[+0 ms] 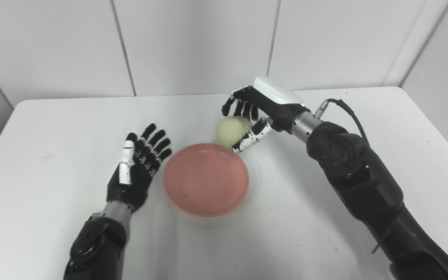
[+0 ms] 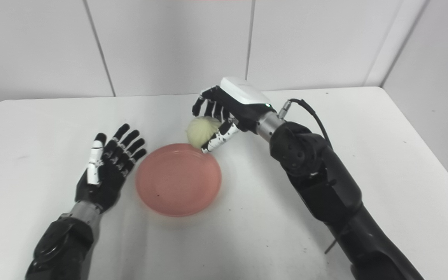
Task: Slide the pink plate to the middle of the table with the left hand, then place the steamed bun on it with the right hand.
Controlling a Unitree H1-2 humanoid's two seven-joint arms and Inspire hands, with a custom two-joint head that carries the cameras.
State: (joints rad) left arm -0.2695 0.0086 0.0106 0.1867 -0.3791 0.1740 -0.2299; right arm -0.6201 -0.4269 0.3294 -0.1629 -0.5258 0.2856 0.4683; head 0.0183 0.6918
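Table (image 1: 325, 217) white, bare apart from 2 task items. Plate (image 1: 206, 179) pink, shallow, empty, lying flat near the table's middle, just to the inner side of the left hand (image 1: 136, 169); that hand is tilted up on its side, palm toward the plate, fingers spread, holding nothing, fingertips close to the plate rim but apparently not touching it. Slide step looks done. Right hand (image 1: 253, 116) is curled over the bun (image 1: 233, 131), fingers (image 1: 239, 107) draped behind its far side, thumb (image 1: 252, 138) across the near side, so the bun sits inside the grasp; cannot tell whether it is lifted or resting on the table. Bun is just beyond the plate's far rim, thumb tip over or touching that rim. Step in hand, by my reading: carry bun onto plate. To do it well: keep the squeeze light, since the bun looks soft and will dent; raise it enough to clear the rim before coming toward the robot; lower over the plate's centre, not the edge; spread fingers only once it rests. Risk: thumb catching the rim and shifting the plate.
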